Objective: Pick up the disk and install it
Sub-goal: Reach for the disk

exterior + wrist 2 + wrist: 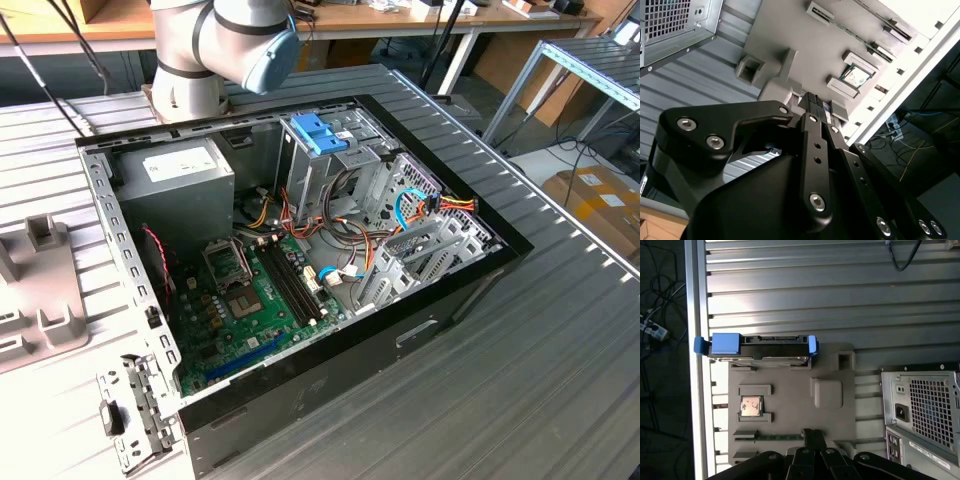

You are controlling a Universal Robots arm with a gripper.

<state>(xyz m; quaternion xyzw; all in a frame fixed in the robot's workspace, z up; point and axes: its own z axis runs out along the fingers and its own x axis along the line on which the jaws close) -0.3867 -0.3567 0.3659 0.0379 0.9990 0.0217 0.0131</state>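
The disk is a grey drive with light-blue rails and a blue end tab. It stands on its edge in a slot at one end of a grey fixture tray, beside the table's rail. My gripper hangs above the tray's opposite end, well apart from the disk, its two black fingers pressed together with nothing between them. In the second wrist view the gripper points down at the same tray.
An open computer case lies on the slatted metal table, with a metal drive cage topped by a blue latch piece. The grey tray sits at the exterior view's left and holds a processor chip.
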